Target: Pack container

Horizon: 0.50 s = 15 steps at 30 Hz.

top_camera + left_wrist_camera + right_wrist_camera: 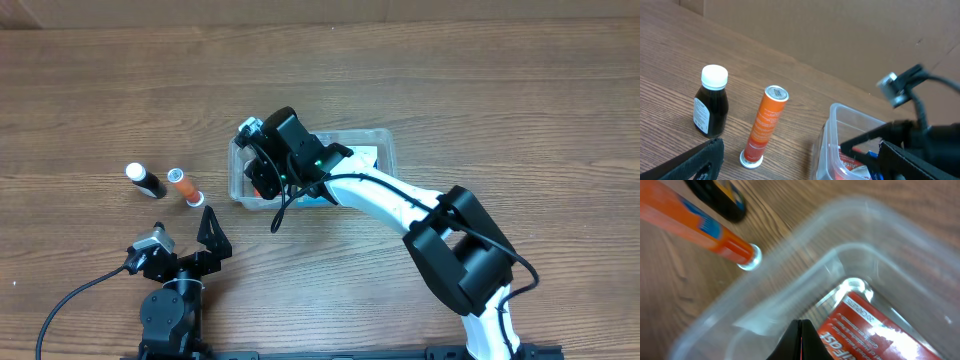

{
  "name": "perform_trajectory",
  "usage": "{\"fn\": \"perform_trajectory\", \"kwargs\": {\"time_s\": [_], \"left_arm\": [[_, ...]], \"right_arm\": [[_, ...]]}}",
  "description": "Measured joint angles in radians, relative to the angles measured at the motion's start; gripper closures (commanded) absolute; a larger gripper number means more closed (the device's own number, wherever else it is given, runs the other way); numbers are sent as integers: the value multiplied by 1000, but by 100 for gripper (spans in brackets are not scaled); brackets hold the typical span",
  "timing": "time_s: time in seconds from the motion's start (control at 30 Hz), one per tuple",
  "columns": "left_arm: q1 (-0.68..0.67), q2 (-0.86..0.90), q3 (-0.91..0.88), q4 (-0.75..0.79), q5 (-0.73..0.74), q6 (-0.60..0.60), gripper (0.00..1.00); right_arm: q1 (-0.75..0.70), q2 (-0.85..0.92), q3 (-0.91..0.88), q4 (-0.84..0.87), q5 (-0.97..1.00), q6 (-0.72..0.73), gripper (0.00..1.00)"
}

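The clear container (386, 143) sits mid-table; it also shows in the left wrist view (832, 131) and the right wrist view (765, 295). A red box (880, 330) lies inside it, with something blue beside it (871, 156). My right gripper (801, 324) is shut with nothing between its jaws, its tips down inside the container's left end (265, 168), next to the red box. My left gripper (187, 235) is open and empty, raised near the front edge, apart from the container. An orange tube (184, 187) and a dark bottle (146, 180) stand left of the container.
The orange tube (768, 122) has a white cap and stands upright. The dark bottle (711, 102) has a white cap. A brown cardboard wall (840, 30) stands behind the table. A black cable (70, 295) runs from the left arm.
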Motion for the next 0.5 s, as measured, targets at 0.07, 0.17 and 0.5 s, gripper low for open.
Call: {"fn": "perform_trajectory", "kwargs": {"time_s": [0.07,0.17,0.5], "left_arm": [[0,0,0,0,0,0,0],[0,0,0,0,0,0,0],[0,0,0,0,0,0,0]], "right_arm": [[-6,24,0,2,-1,0,96],[-13,47,0,-4,34,0,96],[-61,47,43,-128,223,1,96]]}}
